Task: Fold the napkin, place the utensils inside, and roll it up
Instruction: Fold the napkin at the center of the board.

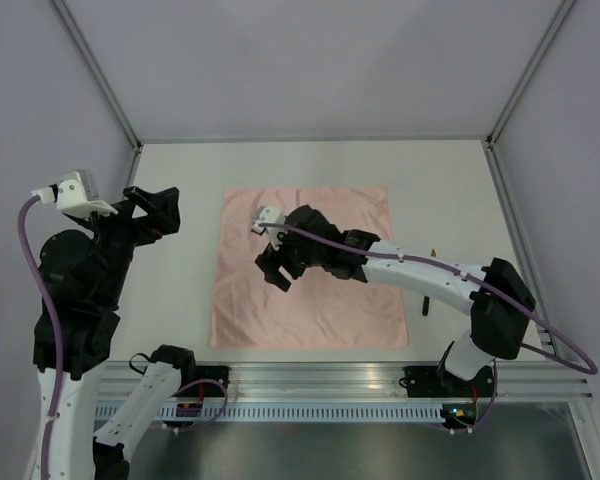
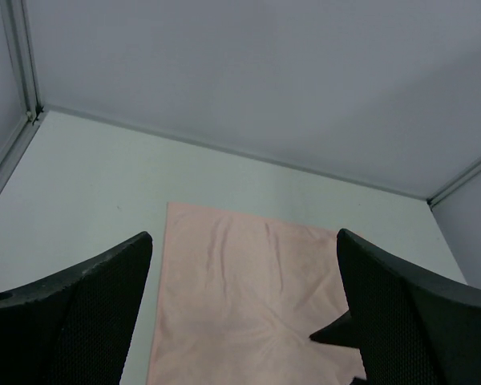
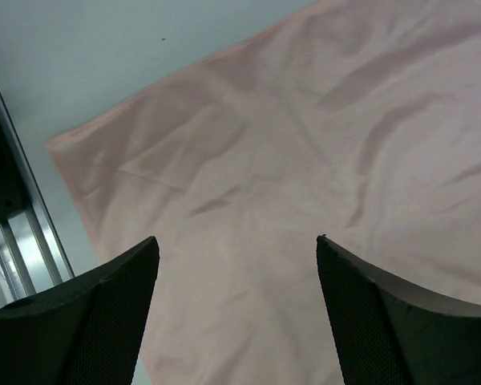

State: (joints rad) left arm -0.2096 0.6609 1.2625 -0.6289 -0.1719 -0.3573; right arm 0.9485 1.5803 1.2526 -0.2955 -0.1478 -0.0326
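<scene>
Napkin (image 1: 310, 270) lay flat, unfolded; right gripper (image 3: 236, 241) hung spread over its middle, left gripper (image 2: 244, 234) likewise released; a mid-cloth pinch could have bunched it.

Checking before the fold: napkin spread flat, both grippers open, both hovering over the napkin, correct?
Not quite. Only the right gripper is over the napkin; the left gripper is beyond its left edge, as the top external view shows. The rest holds.
</scene>
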